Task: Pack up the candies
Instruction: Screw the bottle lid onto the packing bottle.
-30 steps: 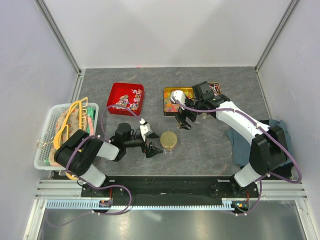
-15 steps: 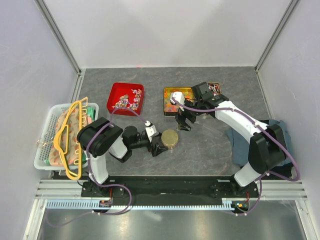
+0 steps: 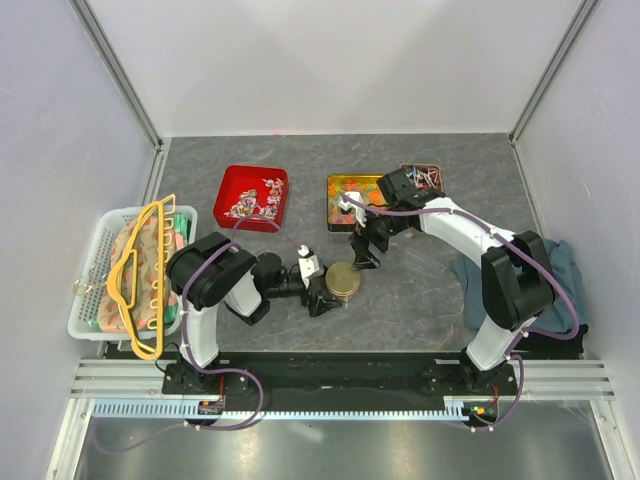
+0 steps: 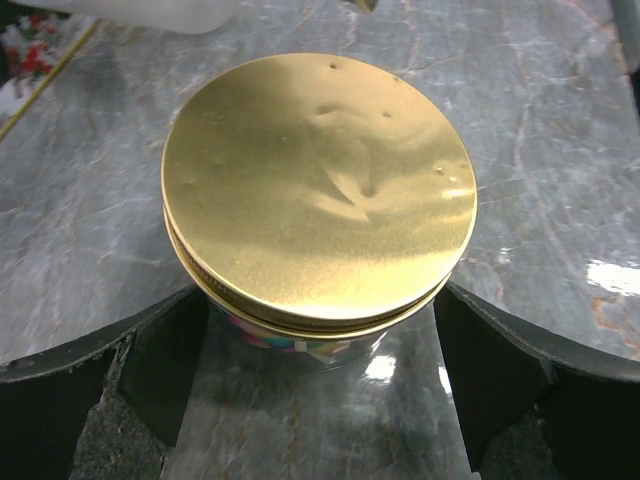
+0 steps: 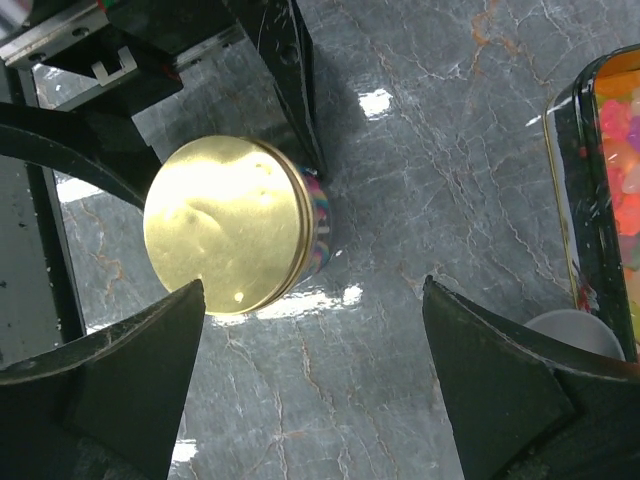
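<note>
Twist-wrapped candies (image 3: 252, 200) lie in a red tray (image 3: 228, 178) at the back left. A squat glass jar with a gold lid (image 3: 342, 279) stands in the middle, with colourful sweets showing through its glass (image 4: 290, 340). My left gripper (image 3: 325, 293) is low on the table and open. Its fingers (image 4: 150, 370) flank the jar (image 4: 318, 190) without touching it. My right gripper (image 3: 362, 248) hangs open just behind the jar (image 5: 235, 235), with part of the jar's lid and some bare table in view between its fingers (image 5: 500, 370).
A gold tin (image 3: 334, 183) of bright sweets (image 5: 620, 150) sits behind the right gripper, and a smaller tin (image 3: 422, 177) beside it. A white basket (image 3: 95, 290) with hangers and cloth stands at the left edge. A blue-grey cloth (image 3: 555, 270) lies at the right.
My left gripper slid right along the table until its open fingers came to either side of the jar. The right gripper drifted slightly nearer the jar.
</note>
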